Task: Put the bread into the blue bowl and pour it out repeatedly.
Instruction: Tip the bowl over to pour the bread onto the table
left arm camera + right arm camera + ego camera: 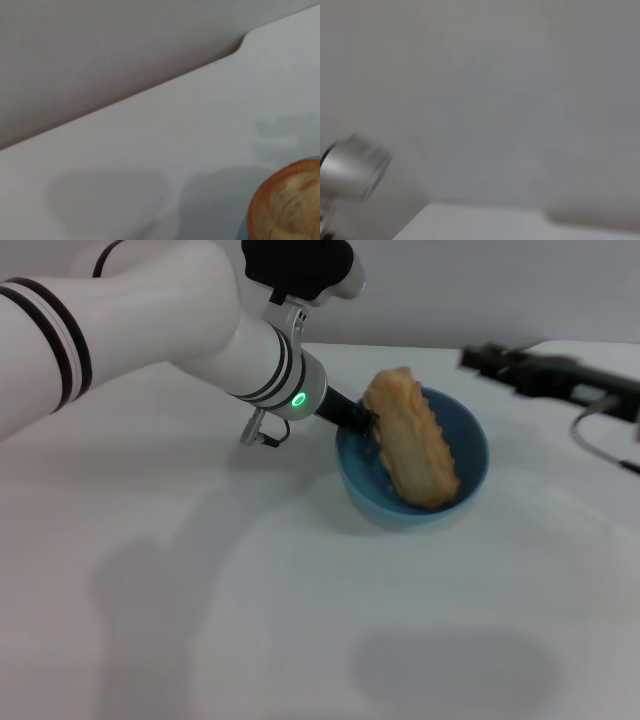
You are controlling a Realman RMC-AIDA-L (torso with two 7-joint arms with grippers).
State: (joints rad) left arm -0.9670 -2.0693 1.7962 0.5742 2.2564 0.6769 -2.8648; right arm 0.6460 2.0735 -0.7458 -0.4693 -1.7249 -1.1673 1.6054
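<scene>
Bread [412, 436] lay in the bowl [465, 455] near the table's [200, 620] far edge, underside up, one end over the rim. The left gripper [362, 420] pinched that rim, seemingly to tip it; the right gripper [500, 362] moved beyond, its state unreadable. The left wrist view caught only the bread's end [287, 202]. The right wrist view showed neither.

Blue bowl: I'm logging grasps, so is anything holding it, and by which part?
The left gripper grips the blue bowl at its rim on the robot's left side, bread inside.
</scene>
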